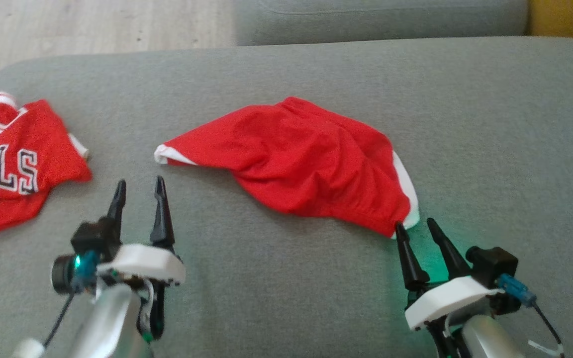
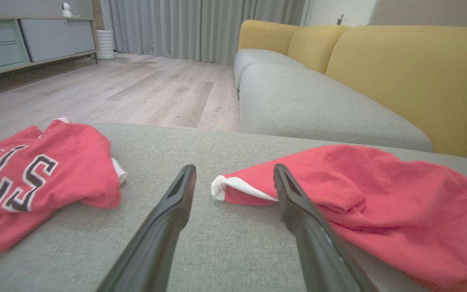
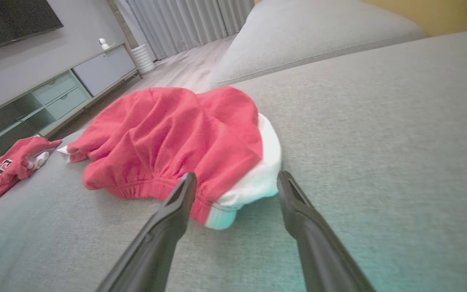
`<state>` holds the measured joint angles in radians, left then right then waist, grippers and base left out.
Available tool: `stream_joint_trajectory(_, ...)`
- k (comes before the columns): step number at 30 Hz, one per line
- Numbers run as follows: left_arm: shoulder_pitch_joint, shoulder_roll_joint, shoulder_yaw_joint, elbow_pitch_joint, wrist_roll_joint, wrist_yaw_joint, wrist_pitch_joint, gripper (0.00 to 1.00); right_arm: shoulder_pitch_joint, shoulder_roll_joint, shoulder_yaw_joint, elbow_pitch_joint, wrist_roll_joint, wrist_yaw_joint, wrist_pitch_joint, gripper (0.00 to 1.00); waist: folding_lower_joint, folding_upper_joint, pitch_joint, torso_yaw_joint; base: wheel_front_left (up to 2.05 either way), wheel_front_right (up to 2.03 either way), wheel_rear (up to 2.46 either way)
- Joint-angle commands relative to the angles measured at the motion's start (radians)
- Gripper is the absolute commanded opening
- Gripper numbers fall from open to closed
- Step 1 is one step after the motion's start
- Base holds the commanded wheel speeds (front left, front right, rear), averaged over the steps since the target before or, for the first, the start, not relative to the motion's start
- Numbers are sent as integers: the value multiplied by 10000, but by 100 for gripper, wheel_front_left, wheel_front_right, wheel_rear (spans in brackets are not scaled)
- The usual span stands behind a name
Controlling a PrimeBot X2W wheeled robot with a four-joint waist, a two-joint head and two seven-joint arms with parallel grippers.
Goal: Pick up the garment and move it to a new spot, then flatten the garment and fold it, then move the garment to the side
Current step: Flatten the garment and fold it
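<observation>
Shorts [image 1: 301, 159]: look light, limp; likely to sag.
Hold: left tip, near-right hem corner.
Left gripper [image 1: 140, 183]: jaws wide, empty.
Right gripper [image 1: 415, 224]: jaws wide, empty.

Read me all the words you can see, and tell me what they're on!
"LLS": on the red jersey, in dark letters edged white; the word's start is cut off at the picture's edge.
Red shorts: no writing shows.
</observation>
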<state>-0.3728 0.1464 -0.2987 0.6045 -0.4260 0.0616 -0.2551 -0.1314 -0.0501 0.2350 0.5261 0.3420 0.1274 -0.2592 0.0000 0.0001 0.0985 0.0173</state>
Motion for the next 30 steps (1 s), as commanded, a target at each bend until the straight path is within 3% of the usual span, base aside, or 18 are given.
stream_joint_trajectory(1, -21, 47, 607, -513, 188, 4, -65, 100, -431, -1, 330, -213, 9, 33, -26, 100, 0, -1, -44, 212, 0, 0, 0)
stream_joint_trajectory(7, 1356, -685, 1498, -1486, 968, -504, -66, 100, -456, -1, 431, 292, 384, 33, -26, 100, 0, -1, -72, 709, 0, 0, 0)
stream_joint_trajectory(15, 1930, -940, 1609, -1675, 1486, -953, -66, 100, -538, -1, 201, 604, 852, 33, -26, 100, 0, -1, -15, 1100, 0, 0, 0)
stream_joint_trajectory(30, 2116, -960, 1316, -1749, 1153, -921, -66, 100, -34, -1, 211, 823, 313, 33, -26, 100, 0, -1, -72, 1115, 0, 0, 0)
